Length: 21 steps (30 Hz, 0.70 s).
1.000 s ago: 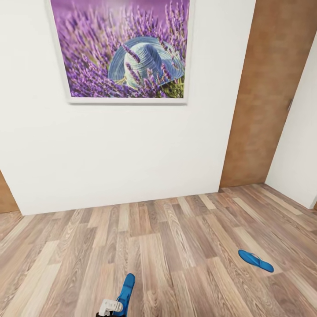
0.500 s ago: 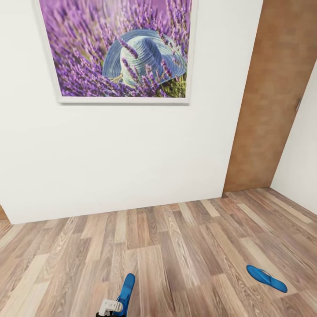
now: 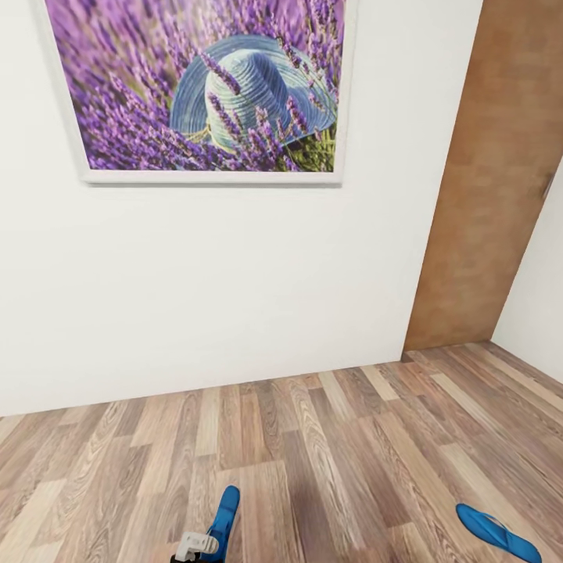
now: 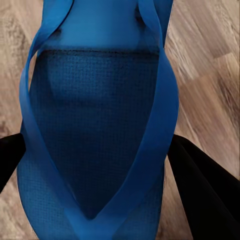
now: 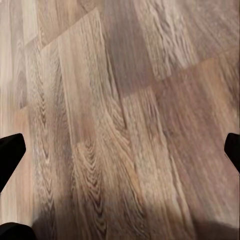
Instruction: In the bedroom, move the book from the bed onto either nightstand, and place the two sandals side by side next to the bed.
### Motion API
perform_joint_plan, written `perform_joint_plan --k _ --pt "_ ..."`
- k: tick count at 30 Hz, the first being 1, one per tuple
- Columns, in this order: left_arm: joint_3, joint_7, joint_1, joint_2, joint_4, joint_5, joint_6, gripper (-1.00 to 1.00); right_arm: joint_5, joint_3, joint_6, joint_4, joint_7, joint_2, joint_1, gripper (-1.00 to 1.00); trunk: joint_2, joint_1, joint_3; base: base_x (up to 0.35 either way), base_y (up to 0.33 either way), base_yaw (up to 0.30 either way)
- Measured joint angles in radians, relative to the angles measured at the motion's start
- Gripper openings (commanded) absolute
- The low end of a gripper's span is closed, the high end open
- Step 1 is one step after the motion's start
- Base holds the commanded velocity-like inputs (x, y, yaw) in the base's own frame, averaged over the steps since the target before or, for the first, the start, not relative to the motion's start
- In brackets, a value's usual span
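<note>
Room: a white wall faced me, hung with a lavender painting; a brown door stood at the right, and the wood-plank floor ran under both arms.

Left gripper: my left fingers were pressed onto one blue sandal, gripping it near the toe end, where the straps meet. In the head view it rose clear of the floor, toward the wall.

Right gripper: my right fingers were spread wide, holding nothing, with bare floor planks between their dark tips.

Second sandal: it lay flat on the floor, sole down, well apart from the carried one and near the lower right corner of the head view.

Bed, nightstand, book: none of these lay before me, so I could not tell how far I stood from the bed.

Stage (judgement): one sandal was in hand, the other was not yet collected, and neither was placed.

Risks (judgement): the thin, flexible sandal was held at one end only, so a sharp turn could swing it loose. The floor sandal sat at the edge of sight; rolling on could put it under my base.
</note>
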Motion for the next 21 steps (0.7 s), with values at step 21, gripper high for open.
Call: perform_joint_plan --k 21 --pt "0.0 0.0 0.0 0.0 0.0 0.0 0.0 -1.0 0.0 0.0 -0.001 0.0 -0.001 0.0 0.0 1.0 0.0 0.0 0.0 0.326 0.0 -0.091"
